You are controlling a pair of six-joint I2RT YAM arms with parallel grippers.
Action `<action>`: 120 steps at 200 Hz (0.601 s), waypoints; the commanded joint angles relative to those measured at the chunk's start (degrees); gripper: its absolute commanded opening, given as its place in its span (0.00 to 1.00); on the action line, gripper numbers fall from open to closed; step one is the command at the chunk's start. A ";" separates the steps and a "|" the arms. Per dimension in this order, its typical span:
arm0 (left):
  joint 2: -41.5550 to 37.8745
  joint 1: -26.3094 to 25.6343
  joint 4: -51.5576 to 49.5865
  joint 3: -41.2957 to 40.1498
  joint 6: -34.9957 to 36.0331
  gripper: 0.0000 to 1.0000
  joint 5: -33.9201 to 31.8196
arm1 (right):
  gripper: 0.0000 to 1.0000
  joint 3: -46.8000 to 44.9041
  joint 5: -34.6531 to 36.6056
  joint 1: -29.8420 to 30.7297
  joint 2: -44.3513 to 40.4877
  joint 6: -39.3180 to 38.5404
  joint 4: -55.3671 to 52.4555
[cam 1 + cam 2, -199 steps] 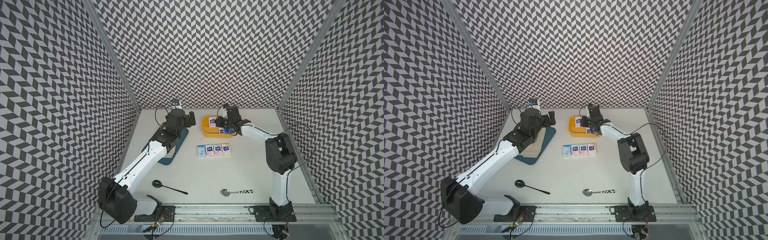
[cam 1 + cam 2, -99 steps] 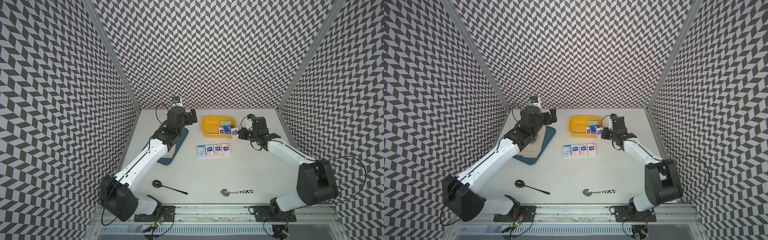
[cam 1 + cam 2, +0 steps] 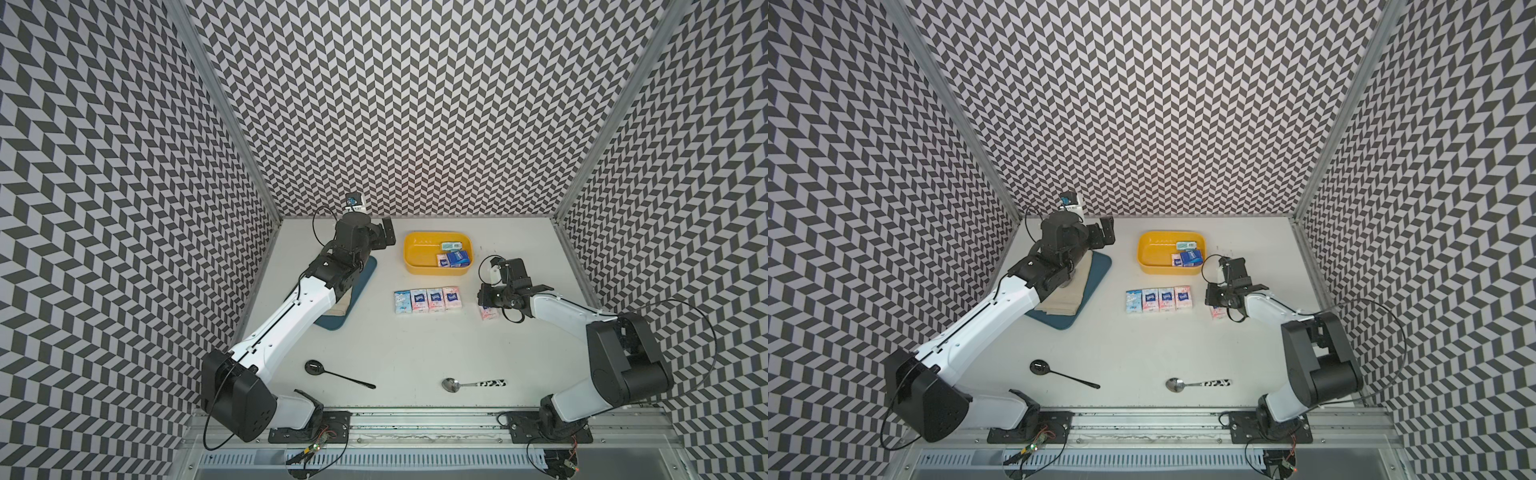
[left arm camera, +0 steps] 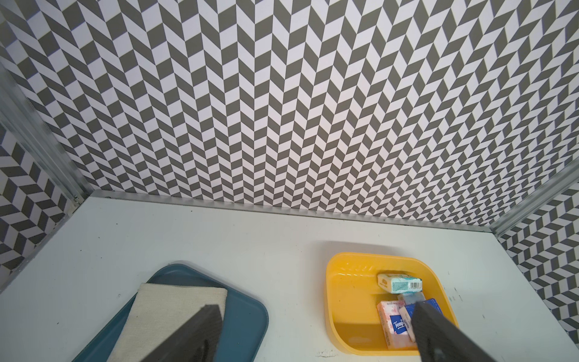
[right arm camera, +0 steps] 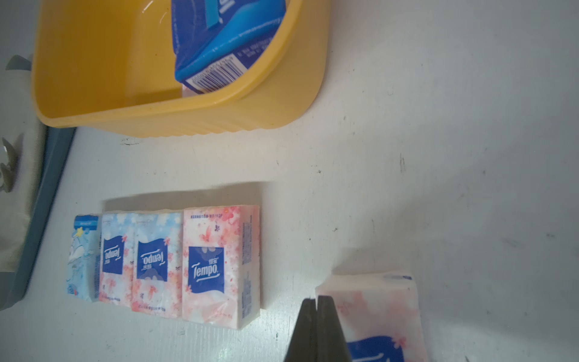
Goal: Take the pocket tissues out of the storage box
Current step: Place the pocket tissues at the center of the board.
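Observation:
The yellow storage box (image 3: 415,266) (image 3: 1150,262) stands at the back of the table and holds a teal pack (image 4: 399,282), a dark blue pack (image 3: 459,258) and a white-pink pack (image 4: 393,322). Several pocket tissues (image 3: 428,300) (image 5: 188,263) lie in a row in front of the box. One more white-pink pack (image 3: 487,312) (image 5: 379,310) lies to the right of the row. My right gripper (image 3: 483,305) (image 5: 316,302) is low beside that pack's edge, shut with nothing between its fingers. My left gripper (image 3: 384,237) (image 4: 316,332) hovers open to the left of the box.
A dark blue tray (image 3: 365,276) with a beige cloth (image 4: 175,301) lies left of the box, under my left arm. A black spoon (image 3: 332,372) and a metal spoon (image 3: 469,384) lie near the front edge. Patterned walls close in three sides.
My right arm has swung from the box forward and right, down to the table beside the row, where a white-pink pack now lies. The left arm has hardly moved.

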 commanded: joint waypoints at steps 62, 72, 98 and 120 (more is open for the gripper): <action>-1.08 -0.47 -0.23 1.96 0.30 0.99 -0.11 | 0.52 -0.50 5.10 -3.52 -3.62 -0.70 -3.61; -1.02 -0.41 -0.39 2.11 0.54 0.99 -0.07 | 0.54 -1.99 4.68 -3.61 -4.30 0.16 -2.74; -0.93 -0.50 -1.20 2.86 1.07 0.99 -0.07 | 0.57 -5.22 4.05 -3.59 -6.38 1.91 -1.07; -1.52 -0.54 -0.78 2.51 1.03 0.99 0.11 | 0.59 -6.00 3.37 -3.60 -7.03 2.04 -0.81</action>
